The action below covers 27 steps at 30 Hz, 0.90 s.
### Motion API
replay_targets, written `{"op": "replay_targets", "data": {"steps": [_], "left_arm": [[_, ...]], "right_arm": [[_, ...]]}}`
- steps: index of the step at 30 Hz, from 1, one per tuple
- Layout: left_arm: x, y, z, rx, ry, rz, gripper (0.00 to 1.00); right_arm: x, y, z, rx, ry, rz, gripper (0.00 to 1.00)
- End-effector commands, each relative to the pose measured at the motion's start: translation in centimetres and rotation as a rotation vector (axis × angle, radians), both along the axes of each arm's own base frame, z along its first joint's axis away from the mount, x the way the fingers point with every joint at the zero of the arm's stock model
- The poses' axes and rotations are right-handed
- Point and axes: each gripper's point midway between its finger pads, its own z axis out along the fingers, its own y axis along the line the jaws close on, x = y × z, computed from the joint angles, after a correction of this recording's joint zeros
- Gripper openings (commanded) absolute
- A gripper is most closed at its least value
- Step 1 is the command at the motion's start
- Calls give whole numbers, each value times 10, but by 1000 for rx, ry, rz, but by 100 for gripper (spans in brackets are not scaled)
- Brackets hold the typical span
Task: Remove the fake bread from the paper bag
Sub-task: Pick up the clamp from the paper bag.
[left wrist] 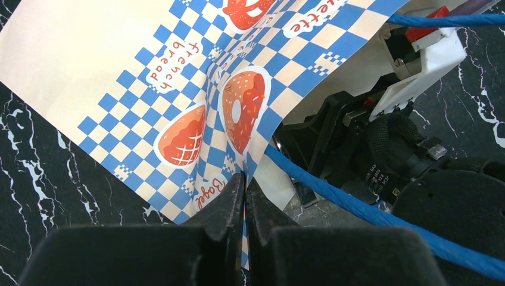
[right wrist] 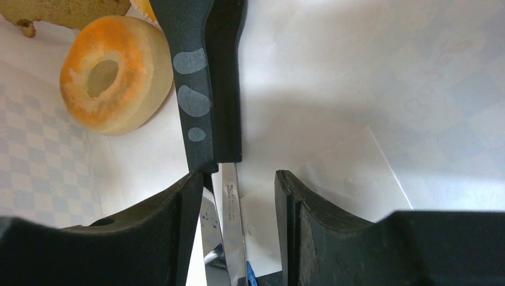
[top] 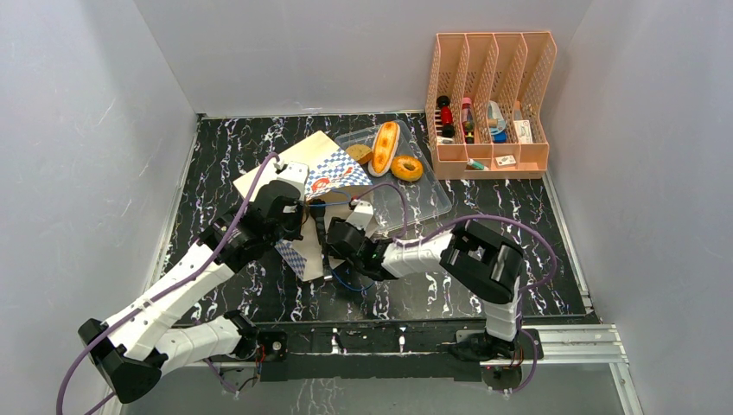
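Note:
The paper bag [top: 298, 160] lies flat at the table's middle, its mouth toward the arms. My left gripper [top: 296, 229] is shut on the checkered rim of the paper bag [left wrist: 119, 71], its jaws [left wrist: 245, 179] pressed on the paper. My right gripper [top: 343, 233] reaches into the bag's mouth. Inside, a ring donut [right wrist: 110, 74] lies at upper left next to a tan bread piece [right wrist: 65, 9]. The right gripper [right wrist: 237, 176] stands open; black-tipped metal tongs [right wrist: 205, 89] lean on its left finger, clear of the right one.
A clear plastic tray [top: 428, 194] right of the bag holds a long bun [top: 385, 147], a donut [top: 406, 167] and a brown roll [top: 359, 154]. A pink file organizer [top: 488, 95] with small items stands at the back right. A blue cord handle [left wrist: 381, 217] crosses by the bag's mouth.

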Motion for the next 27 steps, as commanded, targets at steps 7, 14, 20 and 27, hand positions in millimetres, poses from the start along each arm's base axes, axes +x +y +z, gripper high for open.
{"op": "replay_targets", "data": {"steps": [7,14,20,27], "left_arm": [[3,-7,-2,-30,1,0,0],[3,-9,-3,-36,7,-1,0],[1,-7,-3,-33,9,0,0],[2,-9,-6,-37,14,-1,0]], "right_arm": [[-9,5,25,97,-50,48,44],[-13,12,26,87,-50,75,44],[-19,16,5,75,-17,85,44],[-21,17,-9,60,9,93,39]]}}
